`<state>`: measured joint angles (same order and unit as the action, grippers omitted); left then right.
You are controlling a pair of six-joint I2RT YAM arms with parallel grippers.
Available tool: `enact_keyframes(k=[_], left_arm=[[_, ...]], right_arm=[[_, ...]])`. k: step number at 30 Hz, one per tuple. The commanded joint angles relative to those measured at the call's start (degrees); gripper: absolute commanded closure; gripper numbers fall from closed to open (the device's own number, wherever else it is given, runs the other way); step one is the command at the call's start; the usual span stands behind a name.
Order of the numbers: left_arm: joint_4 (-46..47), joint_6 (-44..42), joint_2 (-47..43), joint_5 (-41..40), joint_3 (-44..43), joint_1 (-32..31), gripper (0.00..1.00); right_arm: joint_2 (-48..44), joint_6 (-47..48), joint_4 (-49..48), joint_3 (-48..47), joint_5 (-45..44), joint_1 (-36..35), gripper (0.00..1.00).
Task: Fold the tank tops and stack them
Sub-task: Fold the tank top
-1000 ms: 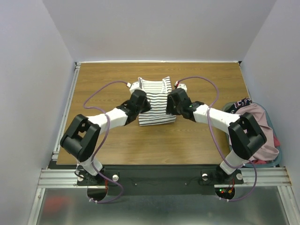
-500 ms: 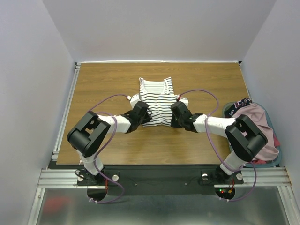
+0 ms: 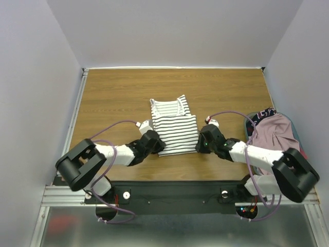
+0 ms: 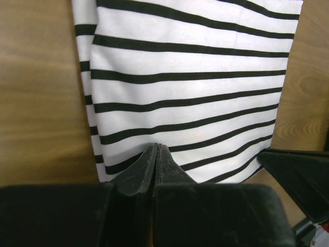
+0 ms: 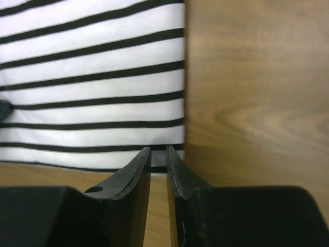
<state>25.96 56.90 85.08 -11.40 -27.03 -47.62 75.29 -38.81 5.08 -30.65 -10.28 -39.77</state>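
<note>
Left hand was pinched together on the lower hem of the striped tank top, near its lower left corner. The right hand was clamped on the same hem at the lower right corner. The top lay flat mid-frame on the counter, with its neckline toward the upper edge. The pink tank top lay heaped at the right edge of the frame.

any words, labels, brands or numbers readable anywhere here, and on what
No readable text in any view.
striped tank top: only black stripes, no print or tag showing.
dark garment in the pile at the right: pale pink marks, too small and blurred to read.
table: bare wood grain, no label.
</note>
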Motion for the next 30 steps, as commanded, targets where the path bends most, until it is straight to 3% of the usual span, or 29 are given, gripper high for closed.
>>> enact_keyframes(k=[1,3,6,10,14,20,25,30], left_arm=[[-8.2,1.5,-8.0,0.4,5.5,-1.1,0.89],[-11.0,1.5,-11.6,0.4,6.1,-1.7,0.80],[-16.3,3.6,-21.5,-1.3,6.2,-3.6,0.61],[-23.9,11.3,-27.8,-2.4,7.4,-5.8,0.48],[-35.6,22.5,-30.4,-7.8,7.6,-11.3,0.48],[-40.3,35.0,-27.3,-10.2,8.2,-18.0,0.45],[-39.1,37.5,-26.0,-11.6,8.6,-18.8,0.42],[-37.4,38.2,-31.1,-14.7,11.1,-18.8,0.41]], right_arm=[[-9.8,-3.3,8.3,3.0,3.7,-0.7,0.76],[-13.0,-4.2,10.0,3.2,4.4,-1.0,0.73],[-18.7,-5.9,14.1,3.3,3.3,-1.1,0.54],[-21.8,-8.9,14.9,5.1,4.5,-1.1,0.49],[-20.0,-11.2,11.7,8.5,7.6,-1.2,0.50],[-20.2,-13.7,6.6,10.7,9.5,-1.5,0.48],[-19.2,-15.2,3.1,12.5,10.0,-1.8,0.45],[-18.2,-16.2,0.5,13.5,9.4,-2.3,0.45]])
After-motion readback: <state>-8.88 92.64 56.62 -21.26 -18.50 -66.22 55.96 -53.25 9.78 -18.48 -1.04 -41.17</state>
